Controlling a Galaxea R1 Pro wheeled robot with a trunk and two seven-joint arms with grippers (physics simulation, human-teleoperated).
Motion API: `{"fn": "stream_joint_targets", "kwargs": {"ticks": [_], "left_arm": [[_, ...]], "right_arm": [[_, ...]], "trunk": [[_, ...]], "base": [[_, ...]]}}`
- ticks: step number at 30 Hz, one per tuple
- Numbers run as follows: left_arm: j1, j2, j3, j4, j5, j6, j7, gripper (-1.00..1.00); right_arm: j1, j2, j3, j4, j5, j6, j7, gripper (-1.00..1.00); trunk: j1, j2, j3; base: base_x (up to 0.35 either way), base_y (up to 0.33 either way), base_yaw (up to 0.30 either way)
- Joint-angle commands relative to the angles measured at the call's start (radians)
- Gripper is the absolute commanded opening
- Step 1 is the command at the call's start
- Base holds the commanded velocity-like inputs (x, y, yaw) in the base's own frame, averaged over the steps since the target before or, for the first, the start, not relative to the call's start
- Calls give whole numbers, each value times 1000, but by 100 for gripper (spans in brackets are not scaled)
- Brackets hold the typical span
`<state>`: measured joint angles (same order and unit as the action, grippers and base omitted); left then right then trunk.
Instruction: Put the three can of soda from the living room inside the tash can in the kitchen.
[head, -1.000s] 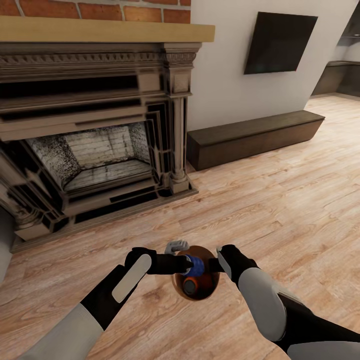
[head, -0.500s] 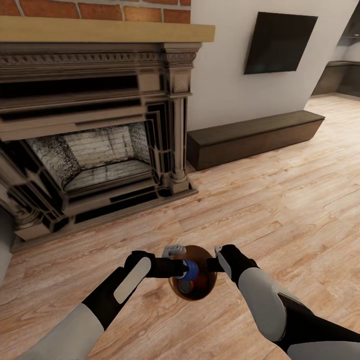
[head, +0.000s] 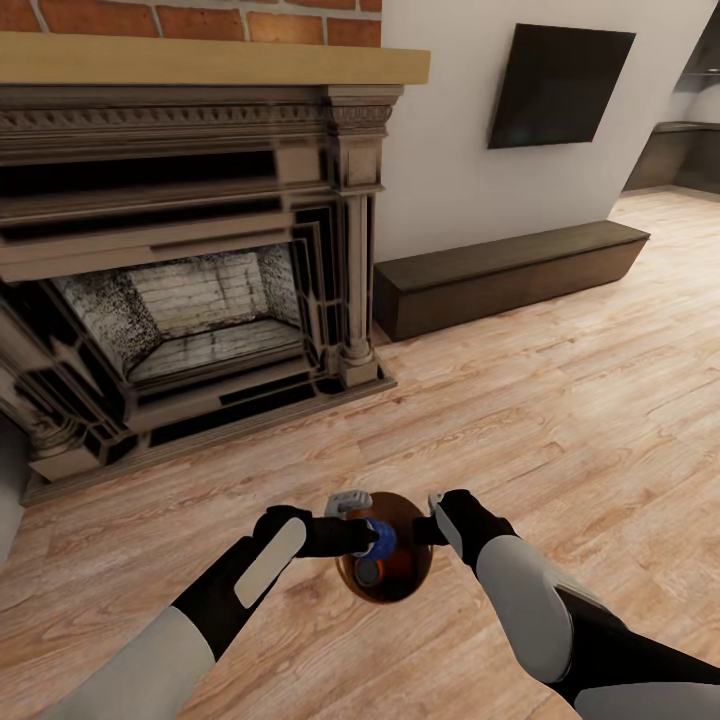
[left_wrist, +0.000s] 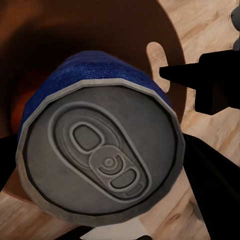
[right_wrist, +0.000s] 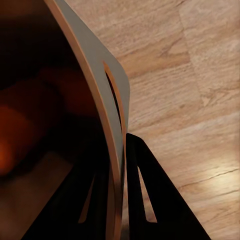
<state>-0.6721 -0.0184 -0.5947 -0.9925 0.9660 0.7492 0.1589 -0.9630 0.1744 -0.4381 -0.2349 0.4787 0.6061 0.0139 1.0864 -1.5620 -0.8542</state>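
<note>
Blue can (head: 381, 538) in left gripper (head: 368, 540) — over trash can (head: 405, 580).

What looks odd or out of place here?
The trash can is held up off the living room floor by the right gripper, clamped on its rim, while the left gripper holds a blue can over its mouth.

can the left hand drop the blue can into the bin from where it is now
Probably yes: the left hand holds the blue can right over the open bin, which the right hand grips by its rim. Nothing blocks the opening.
</note>
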Motion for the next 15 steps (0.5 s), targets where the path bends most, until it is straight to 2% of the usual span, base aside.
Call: {"fn": "stream_joint_targets", "kwargs": {"ticks": [1, 8, 15], "left_arm": [[0, -3, 0, 10, -2, -8, 1, -100], [-1, -19, 1, 28, -72, -22, -22, -100], [-1, -34, 1, 78, -87, -37, -37, -100]], "right_arm": [[0, 0, -4, 0, -12, 0, 6, -100], [0, 0, -4, 0, -12, 1, 6, -100], [0, 0, -4, 1, -13, 3, 6, -100]], "trunk": [[0, 0, 0], [0, 0, 0], [0, 0, 0]], "base": [[0, 0, 0], [0, 0, 0], [0, 0, 0]]}}
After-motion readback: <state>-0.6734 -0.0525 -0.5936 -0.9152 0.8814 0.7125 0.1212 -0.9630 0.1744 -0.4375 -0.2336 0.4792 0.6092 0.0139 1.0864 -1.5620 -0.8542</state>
